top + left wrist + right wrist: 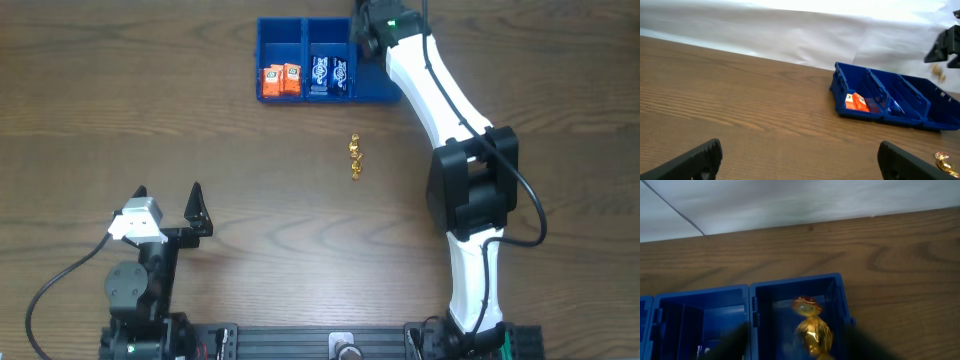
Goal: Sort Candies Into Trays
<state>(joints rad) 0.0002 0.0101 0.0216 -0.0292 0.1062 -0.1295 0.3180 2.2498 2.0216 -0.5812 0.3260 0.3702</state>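
Shows a blue tray (283,38) at upper centre of the top view, resting on a wooden table (150,110) and split into three compartments side by side. Finds two orange candies (281,80) in the left compartment, toward its lower end, and blue-wrapped candies (330,73) in the middle one. Places the right gripper (368,38) at the tray's upper right corner in that view, with the white arm (440,95) running down toward the lower right and covering much of the right compartment.

From the right wrist, looks down into that right compartment and catches a gold candy (813,330) at lower centre of the frame, inside the compartment's outline. Shows the right fingers (732,342) as dark blurs at the bottom edge, spread apart, with blue tray wall visible between each of them and the candy. From the left wrist, picks out the right gripper at the far right edge, above the tray, with the gold candy just beneath it. Cannot tell whether the candy touches the compartment floor.

Leaves a small cluster of loose gold candies (356,158) on the bare wood just below the tray, near the centre of the top view. Sets the left gripper (168,200) at lower left, well apart from tray and candies, left fingers (695,160) wide apart with wood grain showing between them.
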